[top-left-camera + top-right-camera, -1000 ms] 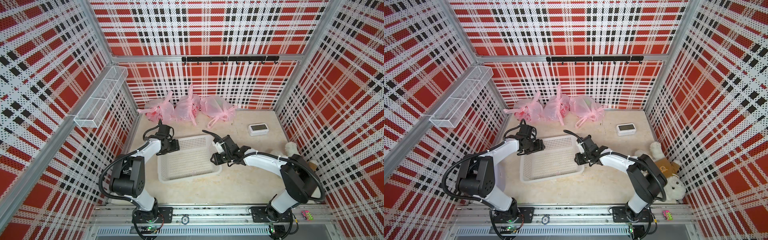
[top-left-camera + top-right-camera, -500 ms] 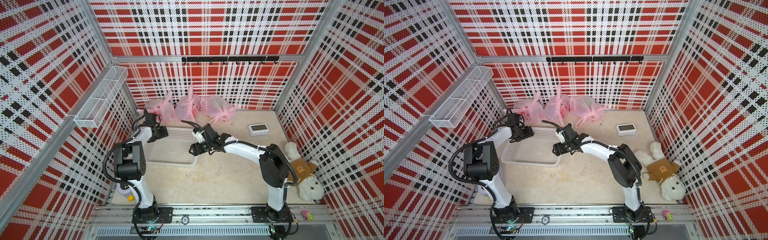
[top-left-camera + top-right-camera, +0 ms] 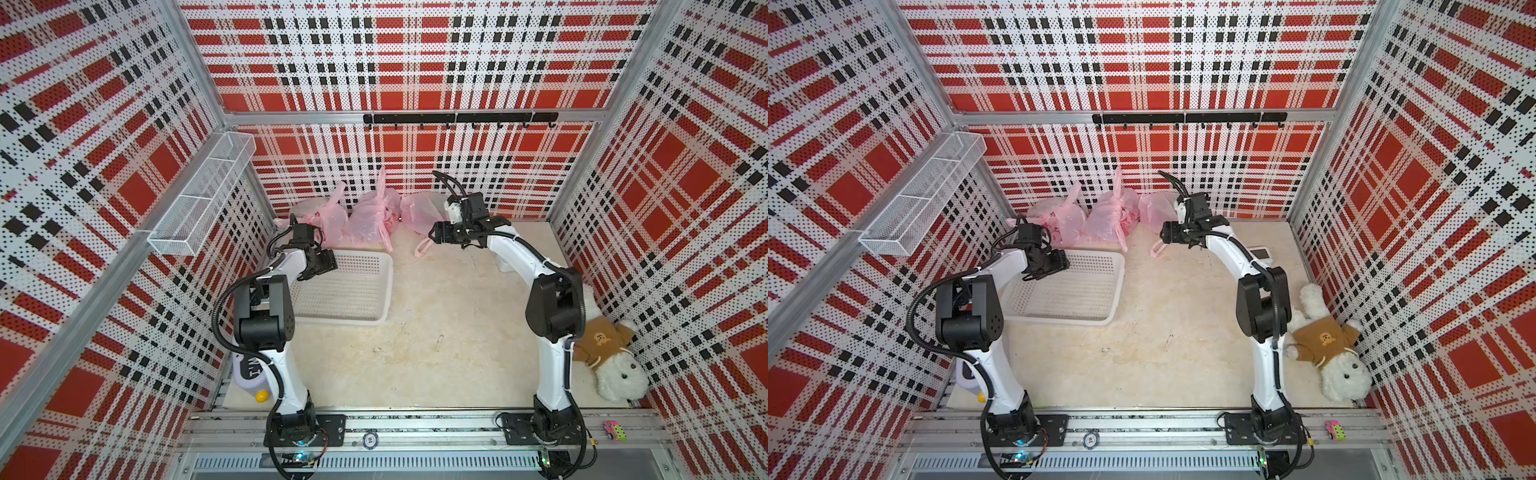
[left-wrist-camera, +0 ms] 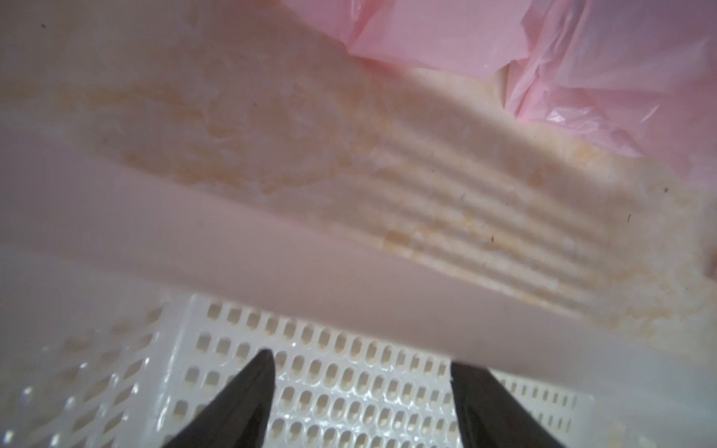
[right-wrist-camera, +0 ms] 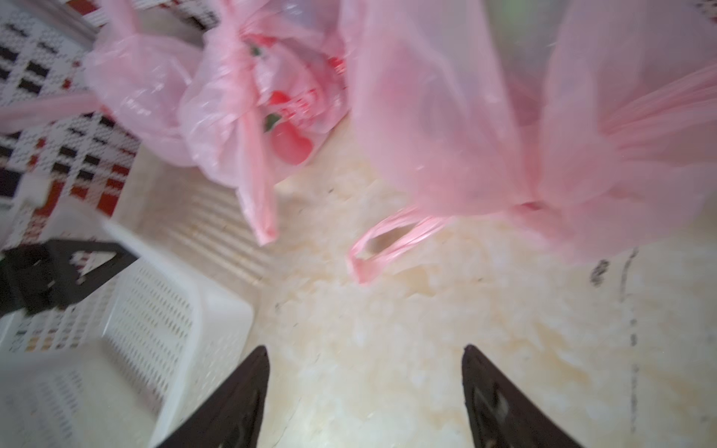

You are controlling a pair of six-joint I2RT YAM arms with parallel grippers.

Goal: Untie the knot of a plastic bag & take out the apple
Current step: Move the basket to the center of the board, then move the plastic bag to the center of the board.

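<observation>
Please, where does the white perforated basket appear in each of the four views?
In a top view: the white basket lies left of centre, under the left gripper.
In a top view: same place, left of centre.
Left wrist: its holed floor lies beneath the open jaws.
Right wrist: its corner shows beside the jaws.
Shared landmark: the pink bags beyond its far rim.

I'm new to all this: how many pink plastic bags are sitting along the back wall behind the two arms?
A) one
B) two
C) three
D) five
C: both top views show three side by side at the back, the corner bag, the middle bag and the third bag.
</observation>
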